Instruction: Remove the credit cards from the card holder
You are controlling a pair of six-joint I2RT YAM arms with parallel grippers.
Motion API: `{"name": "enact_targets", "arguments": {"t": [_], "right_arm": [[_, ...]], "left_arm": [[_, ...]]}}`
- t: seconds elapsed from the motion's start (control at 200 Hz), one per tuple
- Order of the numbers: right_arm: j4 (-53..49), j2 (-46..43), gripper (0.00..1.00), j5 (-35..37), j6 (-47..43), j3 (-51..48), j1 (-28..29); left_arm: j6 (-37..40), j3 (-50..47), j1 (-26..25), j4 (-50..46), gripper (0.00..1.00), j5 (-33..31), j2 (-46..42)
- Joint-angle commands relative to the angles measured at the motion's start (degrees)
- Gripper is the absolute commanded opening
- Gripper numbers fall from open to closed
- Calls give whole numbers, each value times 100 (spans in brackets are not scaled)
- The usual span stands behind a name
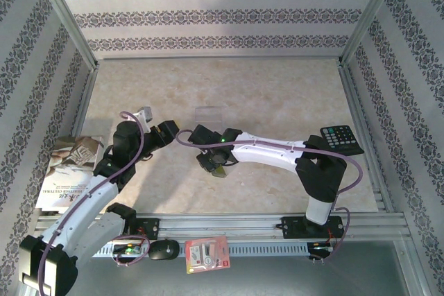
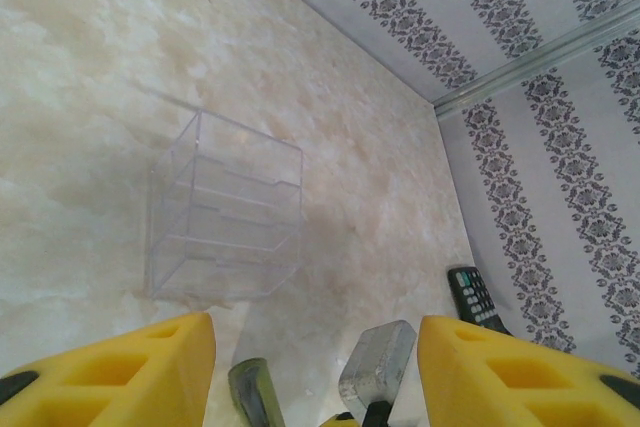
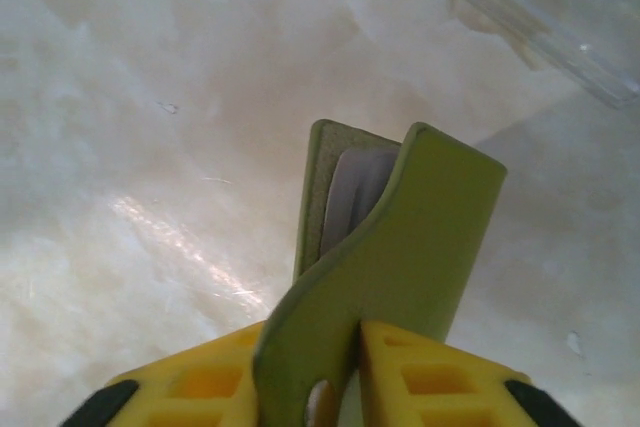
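The right end effector [image 3: 342, 352] pinches the card holder [image 3: 420, 247] at its fold over the middle of the surface [image 1: 277, 88], so the covers gape and a pale credit card [image 3: 355, 187] shows inside. The left end effector [image 2: 315, 347], spread and empty, faces it, probably to draw that card out.

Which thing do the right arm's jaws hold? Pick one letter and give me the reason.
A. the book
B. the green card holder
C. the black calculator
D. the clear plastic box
B: in the right wrist view, the green card holder is pinched between the right arm's jaws, with a pale card showing inside its fold.
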Motion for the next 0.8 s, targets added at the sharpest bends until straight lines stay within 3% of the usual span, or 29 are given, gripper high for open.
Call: {"name": "enact_targets", "arguments": {"t": [0.0, 0.17, 0.555, 0.794], "right_arm": [[312, 38, 16, -357, 150, -133, -65], [480, 38, 0, -380, 263, -234, -139], [1516, -216, 0, -1219, 807, -933, -639], [2167, -707, 0, -1178, 1214, -1658, -869]], "left_arm": [[-54, -78, 78, 100, 56, 156, 19], [-65, -115, 78, 117, 56, 199, 14], [-46, -201, 80, 216, 55, 449, 157], [6, -280, -72, 331, 47, 522, 371]]}}
